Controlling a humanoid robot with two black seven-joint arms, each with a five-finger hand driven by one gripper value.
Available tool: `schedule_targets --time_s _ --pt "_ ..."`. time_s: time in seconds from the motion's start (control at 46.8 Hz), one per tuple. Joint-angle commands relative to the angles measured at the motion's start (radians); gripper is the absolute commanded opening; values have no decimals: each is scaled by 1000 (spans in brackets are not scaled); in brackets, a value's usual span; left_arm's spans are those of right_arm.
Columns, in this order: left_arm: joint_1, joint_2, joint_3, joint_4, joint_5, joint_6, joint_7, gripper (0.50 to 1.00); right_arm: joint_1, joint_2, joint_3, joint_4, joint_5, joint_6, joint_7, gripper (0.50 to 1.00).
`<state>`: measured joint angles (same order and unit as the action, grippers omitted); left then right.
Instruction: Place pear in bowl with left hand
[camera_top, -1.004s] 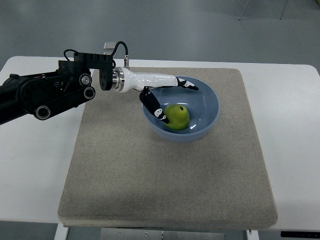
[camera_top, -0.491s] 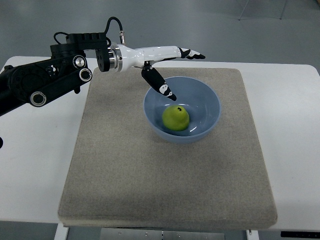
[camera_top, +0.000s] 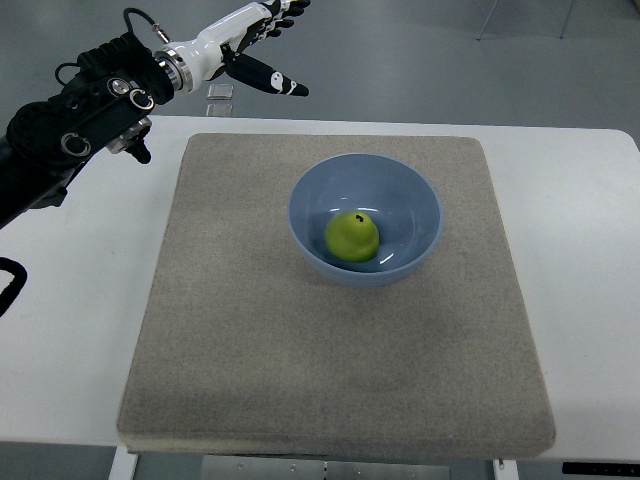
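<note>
A green pear (camera_top: 351, 235) lies inside the light blue bowl (camera_top: 310, 190), which stands on the grey mat (camera_top: 250, 330) at its upper middle. My left hand (camera_top: 282, 45) is raised high at the top left of the view, above the table's far edge and well clear of the bowl. Its white fingers with black tips are spread and hold nothing. The black left arm (camera_top: 70, 130) comes in from the left edge. The right arm does not show.
The grey mat covers most of the white table (camera_top: 70, 330). A small clear object (camera_top: 221, 92) lies just beyond the table's far edge, under the raised hand.
The left hand has let go of the pear and risen out of the bowl, moving up and back to the far left. The pear stays in the bowl.
</note>
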<state>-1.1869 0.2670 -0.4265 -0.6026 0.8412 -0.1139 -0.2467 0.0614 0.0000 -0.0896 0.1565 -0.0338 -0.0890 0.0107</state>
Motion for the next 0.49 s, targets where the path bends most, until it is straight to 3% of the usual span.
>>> schedule_targets --time_s 0.0,0.235,0.47 --pt "6 -35 3 101 -91 5 0 990 0 0 1 0 0 0 0 924" --pt "10 -126 6 311 -408 48 0 990 0 0 1 0 0 0 0 924" --pt "70 -149 -5 346 -753 48 -3 977 0 0 1 0 0 0 0 924"
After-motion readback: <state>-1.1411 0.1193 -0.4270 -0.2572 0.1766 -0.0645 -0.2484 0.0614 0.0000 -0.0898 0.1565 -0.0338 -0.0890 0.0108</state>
